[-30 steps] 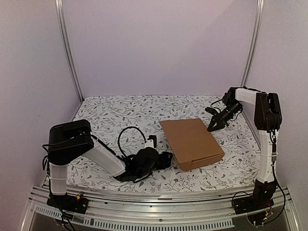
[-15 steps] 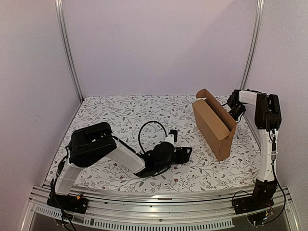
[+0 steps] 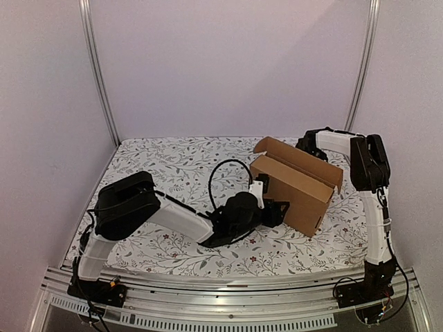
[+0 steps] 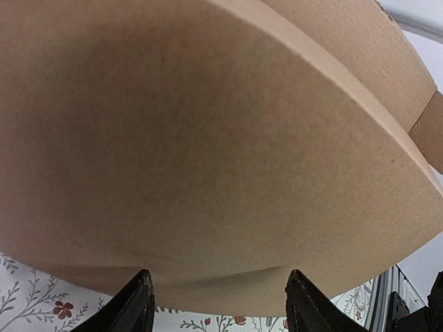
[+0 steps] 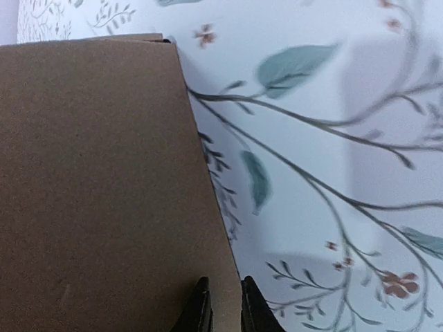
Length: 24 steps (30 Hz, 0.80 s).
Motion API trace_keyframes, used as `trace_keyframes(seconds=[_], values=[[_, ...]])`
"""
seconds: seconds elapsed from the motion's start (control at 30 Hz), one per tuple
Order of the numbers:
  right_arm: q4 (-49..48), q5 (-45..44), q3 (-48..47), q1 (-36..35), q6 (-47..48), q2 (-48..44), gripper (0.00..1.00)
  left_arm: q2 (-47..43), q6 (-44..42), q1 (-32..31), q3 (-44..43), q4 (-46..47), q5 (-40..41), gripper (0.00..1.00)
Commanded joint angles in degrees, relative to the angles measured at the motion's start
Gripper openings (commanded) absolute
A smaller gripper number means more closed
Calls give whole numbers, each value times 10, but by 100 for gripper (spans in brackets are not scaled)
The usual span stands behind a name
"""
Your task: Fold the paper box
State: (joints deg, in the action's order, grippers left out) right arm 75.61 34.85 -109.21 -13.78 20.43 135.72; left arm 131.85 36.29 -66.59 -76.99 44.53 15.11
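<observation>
Your left gripper (image 4: pixel 218 308) has its fingers spread against the near side of the box (image 3: pixel 291 190); your right gripper (image 5: pixel 225 308) is behind the box, nearly shut.

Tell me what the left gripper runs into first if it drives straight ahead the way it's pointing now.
The paper box. Its brown side wall fills the wrist view just beyond the left gripper, whose jaws stand open, so it would likely press into that wall almost at once. Whether they already touch is unclear.

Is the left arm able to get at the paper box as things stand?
Likely yes: the left gripper sits open right at the near wall of the paper box, with nothing between them.
</observation>
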Motion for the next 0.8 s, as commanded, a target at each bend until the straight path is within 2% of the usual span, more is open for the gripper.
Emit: trace_keyframes(seconds=[0.0,0.23,0.4,0.57,0.77], values=[[8,26,-9,-50,11,-5,16,-67,-30,-26,44,-34,36,64],[4,36,7,-107,14,-6,16,-147,-17,-46,138,-76,90,64],[-11,4,18,-123,5,-17,17,-170,-1,-47,180,-97,116,64],[-14,-24,21,-120,-3,-45,23,-188,-15,-50,210,-88,129,64],[5,-23,0,-80,1,-78,27,-245,-77,-59,236,-107,114,65]])
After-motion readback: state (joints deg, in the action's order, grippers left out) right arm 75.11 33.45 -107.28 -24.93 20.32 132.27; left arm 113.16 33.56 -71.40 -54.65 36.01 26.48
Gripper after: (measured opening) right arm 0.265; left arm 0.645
